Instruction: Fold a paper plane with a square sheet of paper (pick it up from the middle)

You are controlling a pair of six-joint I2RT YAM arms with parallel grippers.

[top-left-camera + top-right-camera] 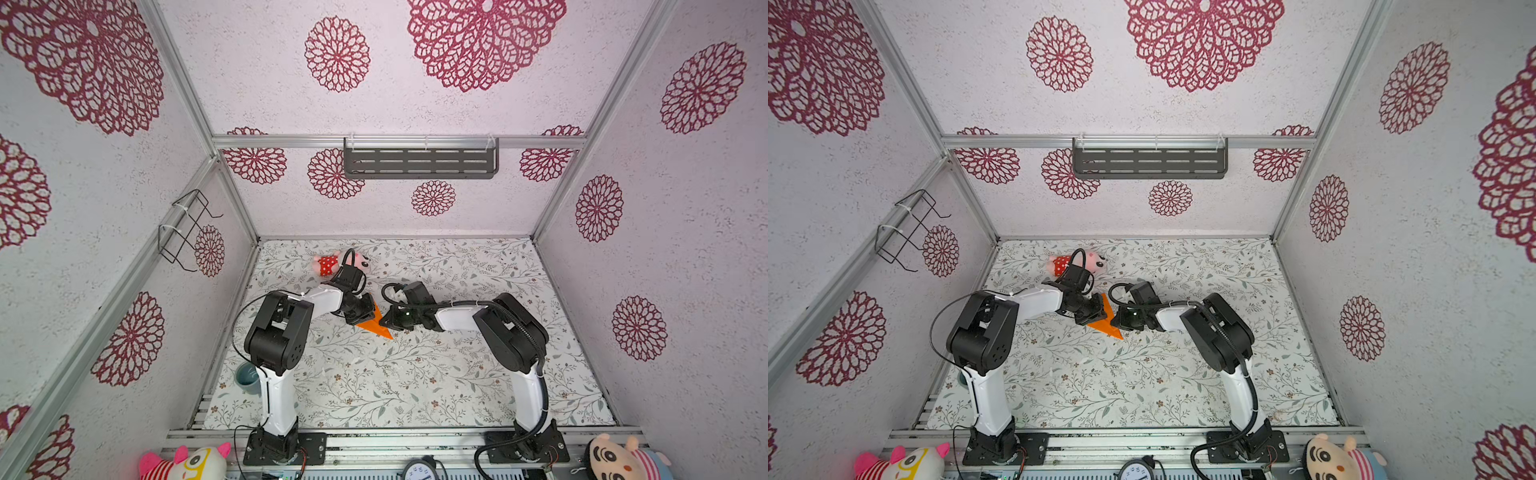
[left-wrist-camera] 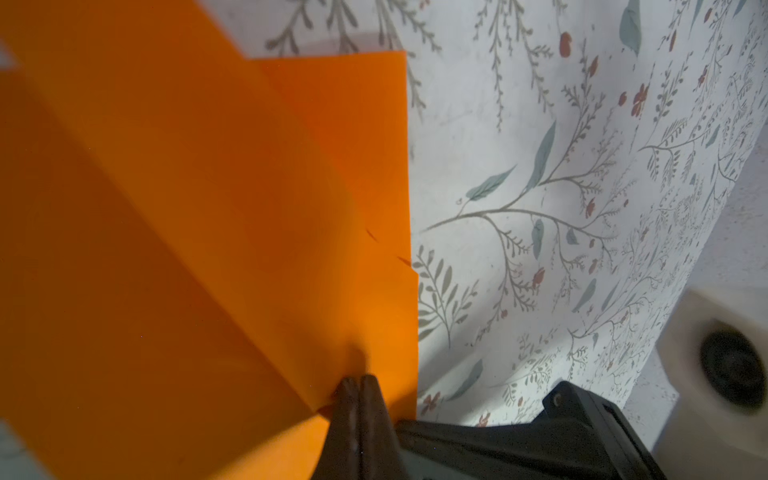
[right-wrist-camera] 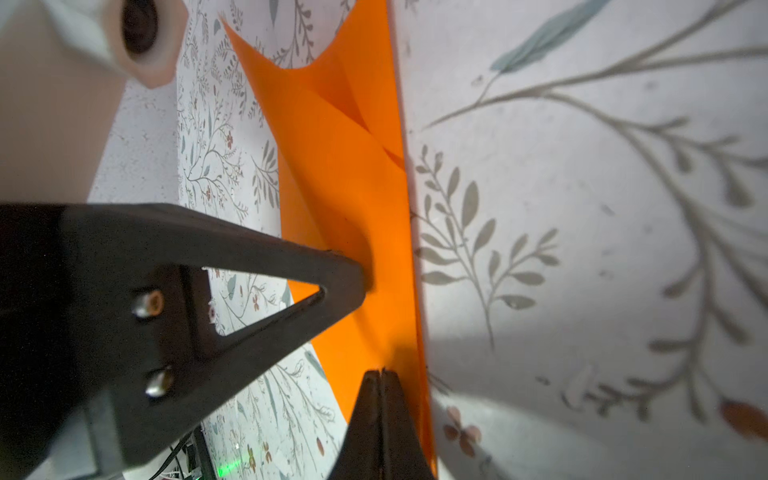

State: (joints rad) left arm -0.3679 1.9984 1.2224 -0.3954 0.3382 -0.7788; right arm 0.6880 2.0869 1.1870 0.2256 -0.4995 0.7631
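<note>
Pinching the plane (image 1: 376, 326) with left gripper (image 2: 359, 380) and right gripper (image 3: 381, 374), both clamped on it, we judge it light, flimsy; grip layered folds.

The paper plane (image 1: 376, 323) is showing plain bright orange at centre frame. The counter (image 1: 374, 386) is showing white with grey-green sprigs and small rust flowers. The plush toy (image 1: 330, 264) is showing pink, its shorts red with white dots. The walls (image 1: 270, 83) are showing pale with crimson lace rosettes.
</note>
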